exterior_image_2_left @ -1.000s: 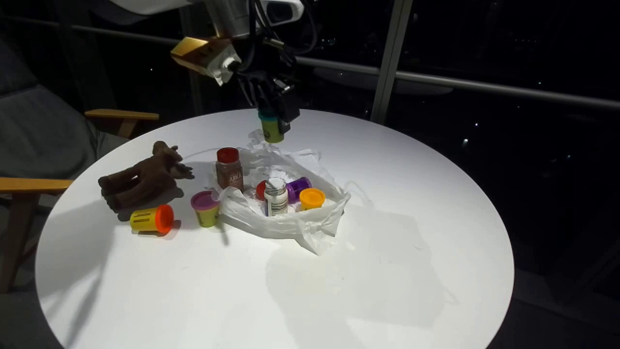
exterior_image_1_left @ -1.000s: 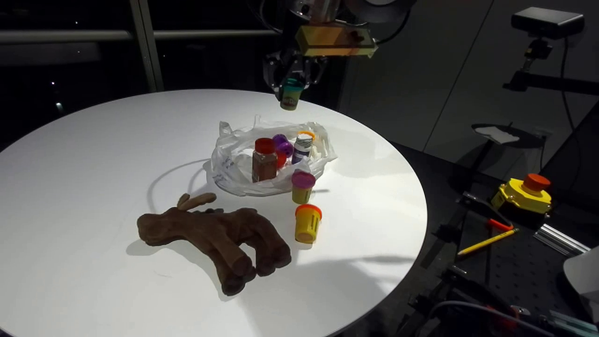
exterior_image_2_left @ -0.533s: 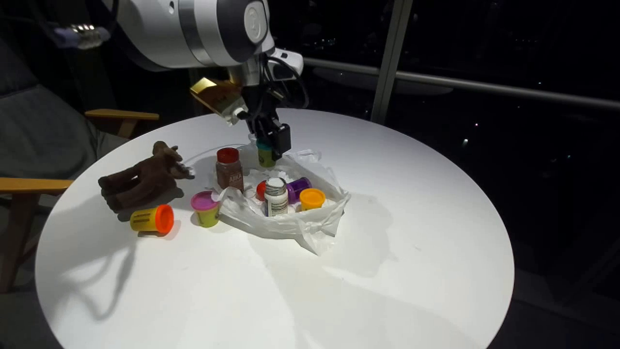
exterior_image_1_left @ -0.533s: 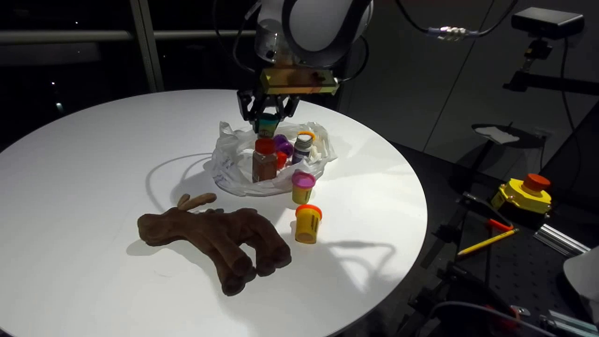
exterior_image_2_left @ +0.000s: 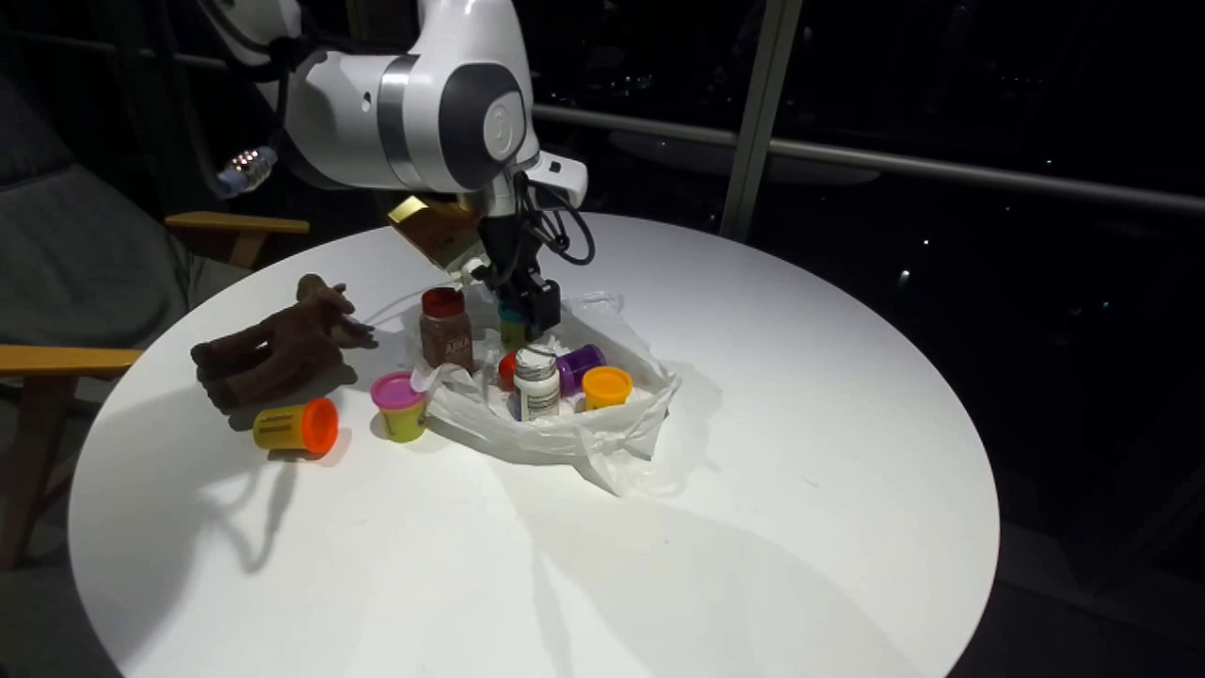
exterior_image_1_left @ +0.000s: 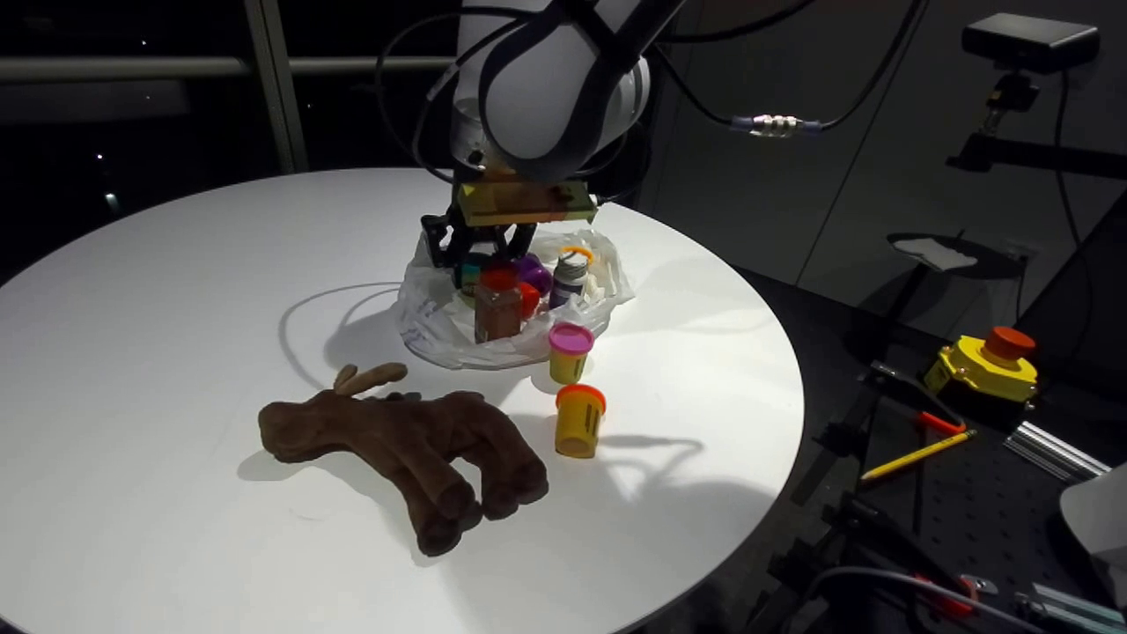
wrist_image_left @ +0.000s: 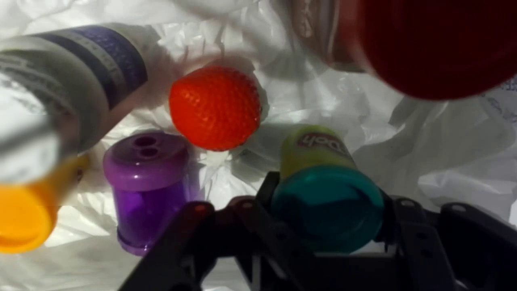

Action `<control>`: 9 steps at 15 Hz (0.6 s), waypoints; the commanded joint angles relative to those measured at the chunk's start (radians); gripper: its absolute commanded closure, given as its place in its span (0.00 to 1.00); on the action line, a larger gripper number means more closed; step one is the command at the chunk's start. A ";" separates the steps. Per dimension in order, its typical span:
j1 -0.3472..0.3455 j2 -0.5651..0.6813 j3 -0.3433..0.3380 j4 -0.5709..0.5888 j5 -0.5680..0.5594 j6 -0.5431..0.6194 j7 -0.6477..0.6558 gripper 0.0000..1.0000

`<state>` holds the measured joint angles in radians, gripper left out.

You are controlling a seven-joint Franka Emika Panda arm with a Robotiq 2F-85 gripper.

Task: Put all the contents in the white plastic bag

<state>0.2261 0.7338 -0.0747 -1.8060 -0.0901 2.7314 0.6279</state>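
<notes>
My gripper (wrist_image_left: 327,202) is shut on a yellow Play-Doh tub with a teal lid (wrist_image_left: 323,178), low inside the open white plastic bag (exterior_image_2_left: 565,438). Whether the tub touches the bag's bottom I cannot tell. In the bag stand a red-lidded jar (exterior_image_2_left: 446,334) and a white bottle (exterior_image_2_left: 538,386), with a purple container (wrist_image_left: 147,194), a red strawberry-like piece (wrist_image_left: 216,108) and an orange-lidded tub (wrist_image_left: 24,218). Outside the bag, a pink-lidded tub (exterior_image_1_left: 570,352) stands upright, an orange-red-lidded yellow tub (exterior_image_1_left: 578,423) lies on its side, and a brown toy figure (exterior_image_1_left: 396,440) lies on the table.
The round white table (exterior_image_2_left: 753,565) has its edge all around. The red-lidded jar rises close beside my gripper. A chair (exterior_image_2_left: 66,358) stands beside the table. A dark side stand holds a yellow emergency-stop box (exterior_image_1_left: 982,370).
My gripper has carried the teal-lidded tub from above the bag's far side down into the bag, behind the red-lidded jar in an exterior view. The other objects have not visibly moved.
</notes>
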 commanded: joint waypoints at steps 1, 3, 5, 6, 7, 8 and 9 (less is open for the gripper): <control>0.024 0.000 -0.021 0.029 0.035 0.000 -0.026 0.28; 0.055 -0.061 -0.046 -0.015 0.021 0.006 -0.004 0.10; 0.107 -0.152 -0.086 -0.082 -0.008 0.006 0.025 0.00; 0.137 -0.208 -0.105 -0.124 -0.022 -0.009 0.040 0.00; 0.147 -0.250 -0.105 -0.149 -0.025 -0.027 0.042 0.00; 0.175 -0.293 -0.126 -0.177 -0.044 -0.032 0.073 0.00; 0.204 -0.341 -0.146 -0.205 -0.070 -0.043 0.115 0.00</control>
<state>0.3529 0.5647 -0.1660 -1.8773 -0.1006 2.7177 0.6513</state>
